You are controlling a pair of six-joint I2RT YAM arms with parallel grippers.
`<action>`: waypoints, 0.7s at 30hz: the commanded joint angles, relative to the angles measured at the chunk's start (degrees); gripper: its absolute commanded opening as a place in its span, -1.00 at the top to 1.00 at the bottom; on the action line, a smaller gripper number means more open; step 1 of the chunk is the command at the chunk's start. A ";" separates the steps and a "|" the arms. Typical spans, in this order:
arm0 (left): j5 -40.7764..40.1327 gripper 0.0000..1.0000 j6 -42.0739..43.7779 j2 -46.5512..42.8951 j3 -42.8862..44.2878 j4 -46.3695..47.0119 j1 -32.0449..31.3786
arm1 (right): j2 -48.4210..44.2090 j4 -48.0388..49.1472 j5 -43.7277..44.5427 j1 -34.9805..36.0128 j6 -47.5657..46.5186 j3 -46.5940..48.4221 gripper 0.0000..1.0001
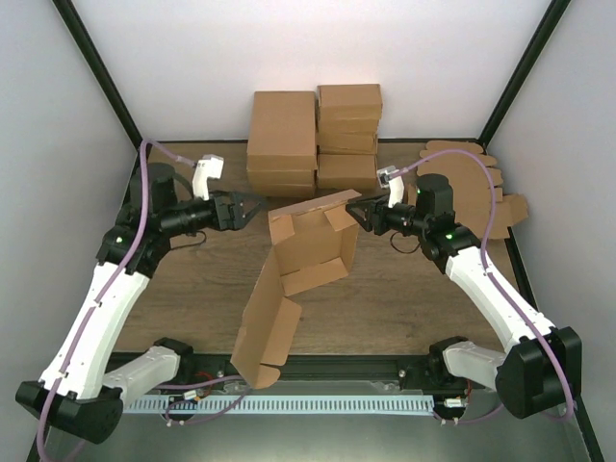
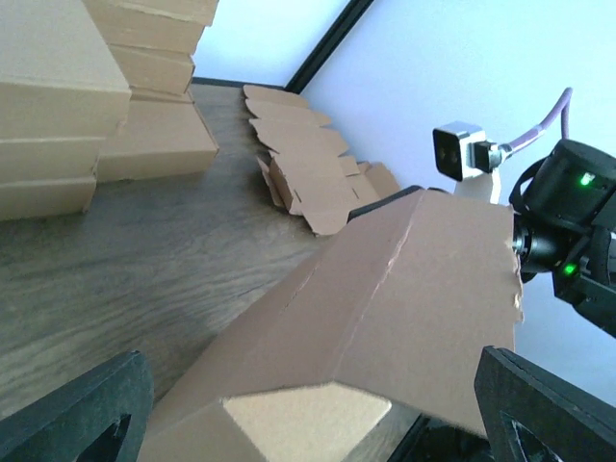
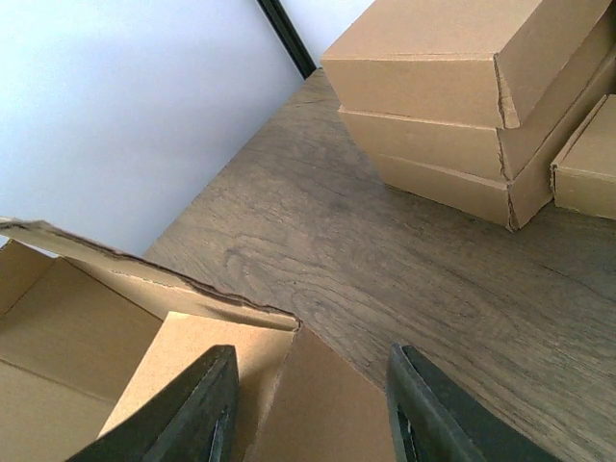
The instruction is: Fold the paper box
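Observation:
The paper box (image 1: 300,269) is a large brown cardboard piece, partly folded, in the middle of the table. Its tray part rises at the far end, and a long panel (image 1: 262,337) reaches toward the near edge. My left gripper (image 1: 252,209) is wide open just left of the box's far left corner, not touching it. In the left wrist view the box (image 2: 385,308) fills the space ahead of the spread fingers (image 2: 77,414). My right gripper (image 1: 359,212) is shut on the box's far right wall. In the right wrist view a folded corner (image 3: 327,404) sits between its fingers (image 3: 192,414).
Two stacks of folded brown boxes (image 1: 282,144) (image 1: 348,130) stand at the back of the table. A pile of flat blanks with rounded tabs (image 1: 476,188) lies at the back right. White enclosure walls with black posts close in both sides.

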 commanded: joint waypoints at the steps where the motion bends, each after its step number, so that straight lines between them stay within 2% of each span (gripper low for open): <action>1: 2.96 -0.85 -1.28 3.96 1.67 4.84 -0.08 | 0.47 -1.57 -0.44 -0.15 -1.05 2.56 0.10; 7: 10.86 -0.60 -2.49 9.62 0.55 9.72 -0.88 | 0.71 -1.79 -0.54 -0.19 -1.06 3.18 0.10; 13: 10.13 -0.46 -1.01 12.05 -0.49 10.10 -5.76 | 0.92 -1.92 -0.41 -0.17 -0.96 3.68 0.10; 21: 8.55 -0.39 -0.32 11.20 -3.24 9.90 -6.40 | 0.19 -2.18 0.63 -0.14 -0.41 4.47 -0.02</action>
